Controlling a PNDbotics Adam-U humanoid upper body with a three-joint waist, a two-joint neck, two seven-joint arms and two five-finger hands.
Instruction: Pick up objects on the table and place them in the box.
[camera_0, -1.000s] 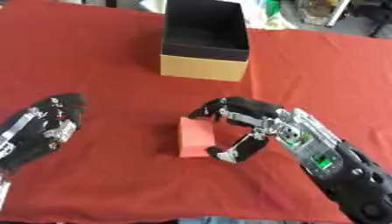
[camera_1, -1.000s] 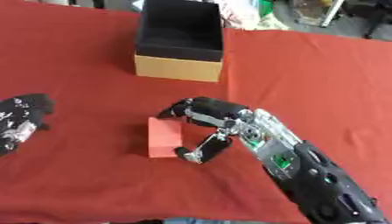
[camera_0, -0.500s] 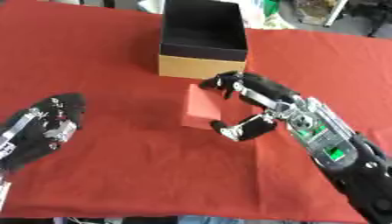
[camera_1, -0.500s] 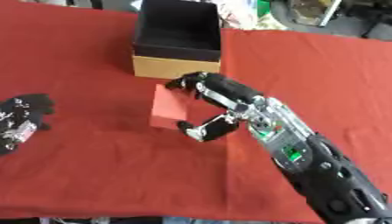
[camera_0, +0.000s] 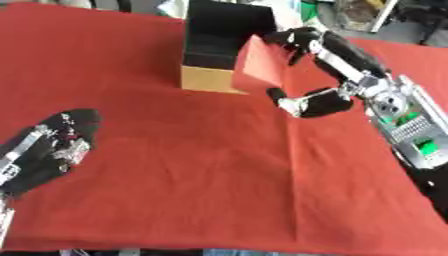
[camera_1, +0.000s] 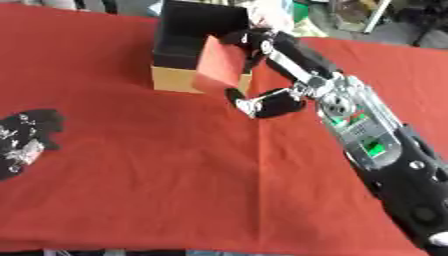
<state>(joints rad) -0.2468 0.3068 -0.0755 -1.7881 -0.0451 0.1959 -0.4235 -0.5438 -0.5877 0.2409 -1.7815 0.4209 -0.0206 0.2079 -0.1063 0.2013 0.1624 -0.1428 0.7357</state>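
In the left eye view, your right hand (camera_0: 328, 75) has its fingers curled over the top of the red block (camera_0: 262, 62) and the thumb under it, so the block is pinched between them. The block hangs in the air at the near right corner of the box (camera_0: 214, 47), tilted, its long axis running from upper left down to lower right, its broad face turned toward you. A second ago it sat on the red cloth (camera_0: 175, 175) near the middle of the table; half a second ago you had it lifted just short of the box. Your left hand (camera_0: 44, 150) rests at the near left, its fingers relaxed and straight, where it lay before.

In the right eye view, the block (camera_1: 219, 62) overlaps the box's tan front wall (camera_1: 175, 80) and its dark opening. Whether it touches the rim cannot be told.
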